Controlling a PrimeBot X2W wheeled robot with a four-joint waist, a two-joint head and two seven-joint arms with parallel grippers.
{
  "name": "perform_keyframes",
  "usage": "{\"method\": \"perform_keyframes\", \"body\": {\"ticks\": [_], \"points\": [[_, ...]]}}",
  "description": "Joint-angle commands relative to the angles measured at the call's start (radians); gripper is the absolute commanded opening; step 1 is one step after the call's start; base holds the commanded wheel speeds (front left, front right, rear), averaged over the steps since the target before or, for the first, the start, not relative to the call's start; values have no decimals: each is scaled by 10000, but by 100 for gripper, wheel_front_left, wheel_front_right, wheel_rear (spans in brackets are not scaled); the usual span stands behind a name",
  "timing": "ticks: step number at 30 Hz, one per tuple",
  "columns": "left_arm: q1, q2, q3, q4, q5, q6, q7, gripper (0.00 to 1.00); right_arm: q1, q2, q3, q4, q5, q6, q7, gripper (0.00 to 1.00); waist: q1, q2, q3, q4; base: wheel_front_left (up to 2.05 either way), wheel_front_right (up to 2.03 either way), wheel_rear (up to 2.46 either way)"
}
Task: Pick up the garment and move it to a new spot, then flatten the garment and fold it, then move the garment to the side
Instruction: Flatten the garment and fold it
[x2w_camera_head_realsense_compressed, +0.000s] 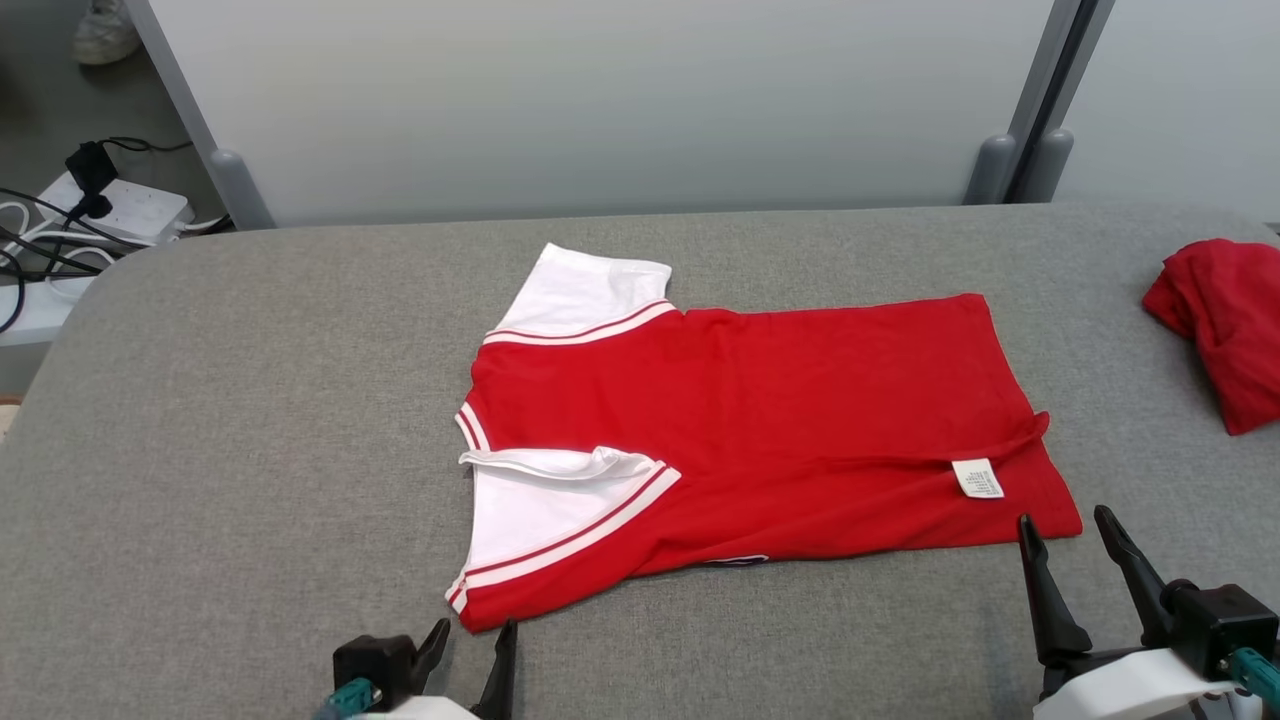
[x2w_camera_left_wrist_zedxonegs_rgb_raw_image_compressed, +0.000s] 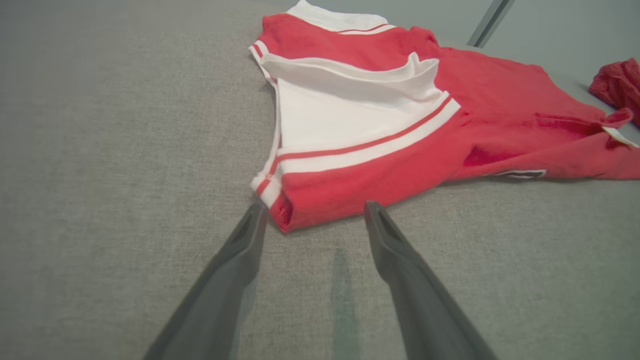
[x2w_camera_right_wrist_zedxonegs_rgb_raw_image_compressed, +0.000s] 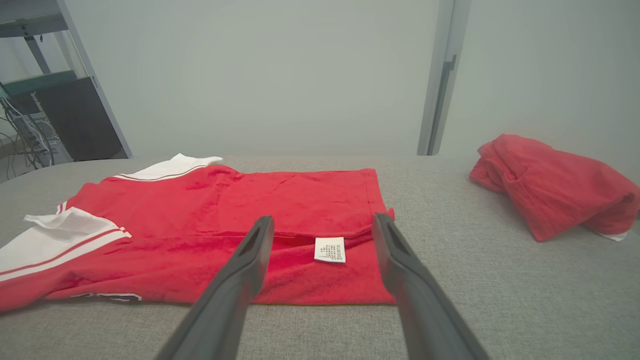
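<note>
We see the garment, red with white sleeves, lying flat in the middle of the grey worktop. Its collar points toward the left edge and its hem toward the right edge, and a white label shows near the hem. Our left pincer stands wide open and empty by the near edge, its tips just beside the garment's nearest sleeve corner. Our right pincer is likewise wide open, holding nothing, just beside the hem corner. A crumpled red cloth lies at the right edge.
</note>
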Motion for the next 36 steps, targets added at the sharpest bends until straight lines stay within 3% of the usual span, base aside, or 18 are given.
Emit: {"method": "perform_keyframes", "body": {"ticks": [1,11,13,14,20,27,32,33,36], "points": [[-700,42,240,200,-99,-81,-18,100,-358,-158,266,-295,-30,0,-133,100,0,-1,71,-37,0,0,0],[-1648,-136,126,1814,-392,-354,-280,97,-476,-324,277,-249,9,0,-133,100,0,-1,285,-156,0,0,0],[-1791,-158,89,2011,-432,-446,-393,47,-459,-359,268,-190,8,0,-133,100,0,-1,314,-150,0,0,0],[-1858,-166,72,2098,-442,-481,-456,0,-455,-379,267,-154,8,0,-133,100,0,-1,324,-142,0,0,0],[-2148,-204,-36,2469,-521,-684,-639,0,-521,-445,314,319,92,0,-133,100,0,-1,409,-78,0,0,0],[-2408,-76,-43,2482,-650,-856,-571,0,-1398,-517,527,2129,1081,0,-133,100,0,-1,574,-20,0,0,0],[-2515,228,-43,2029,-631,-802,-309,0,-2391,-737,675,3826,1745,0,-132,100,0,-1,713,144,0,0,0],[-2635,429,-167,1347,-584,-670,135,0,-3634,-817,767,6193,2404,0,-62,100,0,-1,972,423,0,0,0],[-2651,445,-224,1141,-569,-615,244,0,-3985,-804,923,6809,2615,0,-54,100,0,-1,1070,466,0,0,0]]}}
